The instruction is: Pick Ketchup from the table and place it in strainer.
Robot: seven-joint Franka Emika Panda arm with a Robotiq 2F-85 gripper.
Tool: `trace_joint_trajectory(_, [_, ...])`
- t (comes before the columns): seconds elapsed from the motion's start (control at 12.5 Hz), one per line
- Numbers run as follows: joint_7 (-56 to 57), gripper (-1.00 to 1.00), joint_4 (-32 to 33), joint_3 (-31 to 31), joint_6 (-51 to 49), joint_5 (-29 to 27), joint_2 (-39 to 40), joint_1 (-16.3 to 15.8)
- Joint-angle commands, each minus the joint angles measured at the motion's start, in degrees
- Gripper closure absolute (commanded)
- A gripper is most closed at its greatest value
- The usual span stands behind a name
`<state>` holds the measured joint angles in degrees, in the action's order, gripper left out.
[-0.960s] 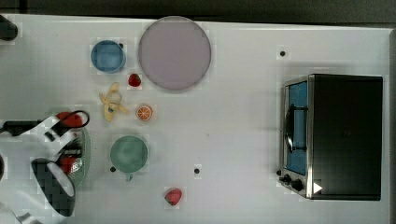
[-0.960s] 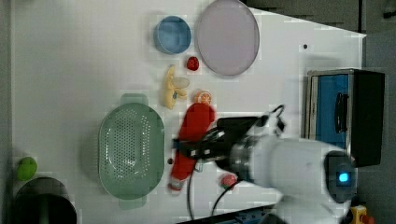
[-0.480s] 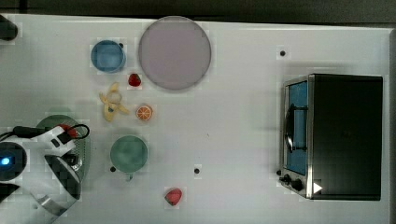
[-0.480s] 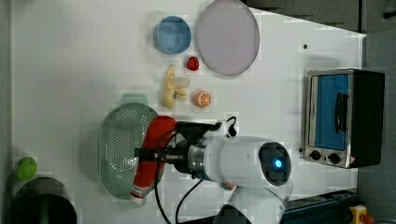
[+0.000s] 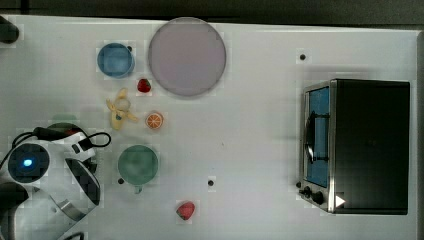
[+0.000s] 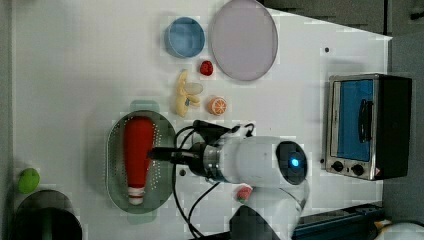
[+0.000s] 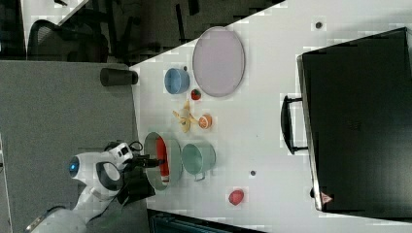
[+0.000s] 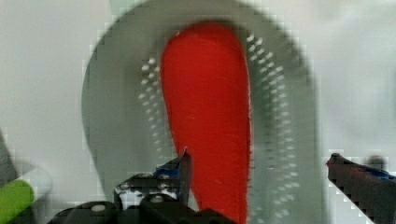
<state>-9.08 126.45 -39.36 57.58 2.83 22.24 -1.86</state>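
The red Ketchup [image 6: 137, 155] bottle lies lengthwise inside the pale green strainer [image 6: 114, 150], with its white cap toward the left view's bottom. My gripper [image 6: 151, 155] hovers just over the bottle, and its fingers are spread wide and hold nothing. In the wrist view the Ketchup [image 8: 210, 121] rests on the perforated strainer [image 8: 280, 140], and the gripper [image 8: 261, 163] has one finger at the bottle's edge and the other well clear of it. The right view shows the Ketchup [image 7: 163, 156] in the strainer [image 7: 177, 162]. In the top view my arm covers most of the strainer [image 5: 61, 123].
A green cup [image 5: 137, 164] stands close beside the strainer. A banana [image 6: 184, 95], an orange half [image 6: 217, 105], a strawberry [image 6: 206, 67], a blue bowl [image 6: 185, 37] and a purple plate [image 6: 243, 40] lie farther off. A toaster oven [image 6: 367, 125] sits at the left view's right. A second strawberry [image 5: 186, 210] lies alone.
My gripper lowered the Ketchup into the strainer, then opened. The bottle now lies in the strainer, free of the fingers.
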Motion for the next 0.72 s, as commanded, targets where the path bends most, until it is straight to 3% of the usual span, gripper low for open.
trace_joint_trajectory(0.08, [-4.54, -1.00, -2.69, -0.36, -10.69, 0.07, -12.61, 4.68])
trace_joint_trajectory(0.48, [0.70, -1.00, -11.09, 6.69, -38.60, -2.04, -28.12, 12.28])
trace_joint_trajectory(0.72, [2.36, -1.00, -15.96, 16.25, -45.11, -2.43, -32.83, 14.07])
